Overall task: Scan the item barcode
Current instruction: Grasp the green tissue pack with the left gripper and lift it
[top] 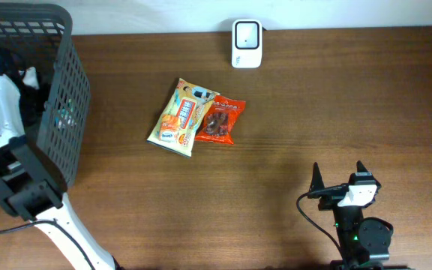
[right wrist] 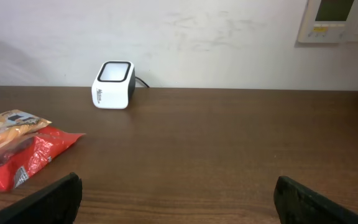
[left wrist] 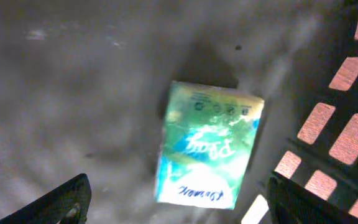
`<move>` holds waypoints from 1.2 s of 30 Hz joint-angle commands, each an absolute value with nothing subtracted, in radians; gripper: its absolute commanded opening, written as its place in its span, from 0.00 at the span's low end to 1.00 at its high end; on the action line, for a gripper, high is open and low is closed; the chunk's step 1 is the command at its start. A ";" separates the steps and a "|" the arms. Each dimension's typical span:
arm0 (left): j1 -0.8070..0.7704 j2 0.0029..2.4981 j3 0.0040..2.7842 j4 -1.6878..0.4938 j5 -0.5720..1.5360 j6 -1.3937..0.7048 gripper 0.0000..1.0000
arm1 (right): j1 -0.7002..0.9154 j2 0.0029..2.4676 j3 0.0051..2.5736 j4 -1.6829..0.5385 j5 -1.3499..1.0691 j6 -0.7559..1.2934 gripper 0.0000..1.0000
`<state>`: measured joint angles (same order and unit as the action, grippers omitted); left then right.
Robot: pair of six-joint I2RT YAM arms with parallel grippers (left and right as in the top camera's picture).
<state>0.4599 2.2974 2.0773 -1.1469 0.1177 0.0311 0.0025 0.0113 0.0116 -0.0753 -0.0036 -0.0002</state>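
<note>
Across the overhead view: brown wooden tabletop (top: 298, 112), pale wall along its far edge. At far left, dark mesh basket (top: 70, 105), left arm (top: 10, 161) bent down into it. Near tabletop centre, yellow-orange snack packet (top: 182, 116) lying flat, with smaller red packet (top: 220, 121) touching its right edge. Inside basket, on grey floor, green packet (left wrist: 209, 146) lying flat, print upside down in left wrist view (blurred; barcode not made out). At far tabletop edge, white scanner (top: 246, 43), pale window on upper face, well apart from both tabletop packets and from basket. Left end effector (left wrist: 182, 202) hovering above green packet, fingers spread wide to either side, nothing clamped. Right end effector (top: 338, 171) near front right of tabletop, fingers likewise wide apart, holding nothing, facing scanner.
</note>
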 commanded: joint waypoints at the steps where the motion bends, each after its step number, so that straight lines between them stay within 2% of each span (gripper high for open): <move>1: 0.446 2.336 2.075 -1.149 0.134 0.051 0.87 | -0.001 0.006 0.006 -0.082 0.005 0.004 0.98; 12: 0.446 2.371 2.075 -1.156 0.133 0.051 0.87 | -0.001 0.006 0.006 -0.082 0.005 0.004 0.99; 15: 0.446 2.379 2.075 -1.161 0.134 0.051 0.72 | -0.001 0.006 0.006 -0.082 0.005 0.004 0.98; 20: 0.446 2.394 2.075 -1.164 0.134 0.051 0.63 | -0.001 0.006 0.006 -0.082 0.005 0.004 0.98; 24: 0.447 2.401 2.075 -1.161 0.134 0.051 0.16 | -0.001 0.006 0.006 -0.082 0.005 0.004 0.98; 26: 0.448 2.401 2.077 -1.161 0.133 0.051 0.01 | -0.001 0.006 0.006 -0.082 0.005 0.004 0.98; 31: 0.449 2.401 2.157 -1.214 0.131 0.050 0.00 | -0.001 0.006 0.006 -0.082 0.005 0.004 0.98; 36: 0.449 2.401 2.468 -1.379 0.131 0.050 0.00 | -0.001 0.006 0.006 -0.082 0.005 0.004 0.98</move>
